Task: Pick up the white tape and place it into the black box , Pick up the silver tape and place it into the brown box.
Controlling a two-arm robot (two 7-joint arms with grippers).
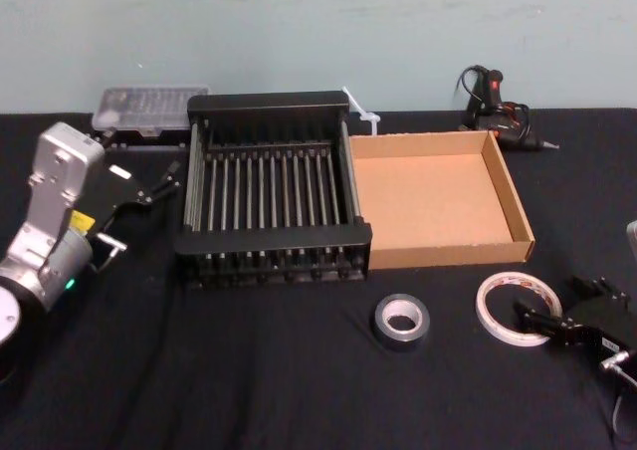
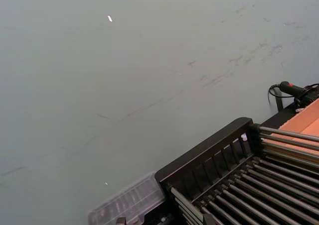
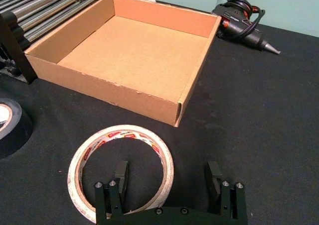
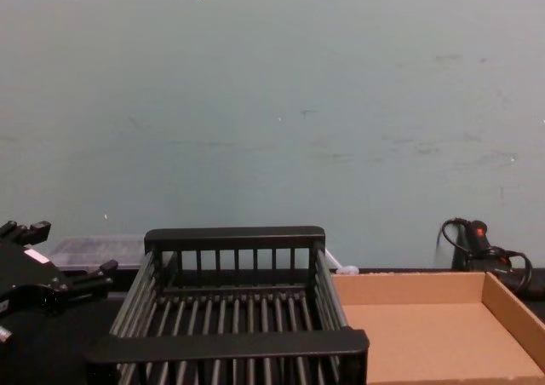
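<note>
Backing a black surface [image 1: 299, 390]: pale green wall. Black box [image 1: 274, 193] and brown box [image 1: 435, 199], side by side, unfilled. Silver tape [image 1: 400, 322], white tape [image 1: 517, 309] lie before them. Right gripper [image 3: 167, 177] fingers open astride white tape's rim; left gripper [image 1: 149, 184] fingers apart, beside black box.

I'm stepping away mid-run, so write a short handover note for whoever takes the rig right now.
Right hand: open, low at the white tape, one finger inside the ring, one outside; nothing gripped.
Left hand: open, idle, left of the black box.
Silver tape: flat on the table, in front of the boxes.
Black box and brown box: both empty.
Done: nothing placed.
Left: white tape into the black box, silver tape into the brown box.
</note>
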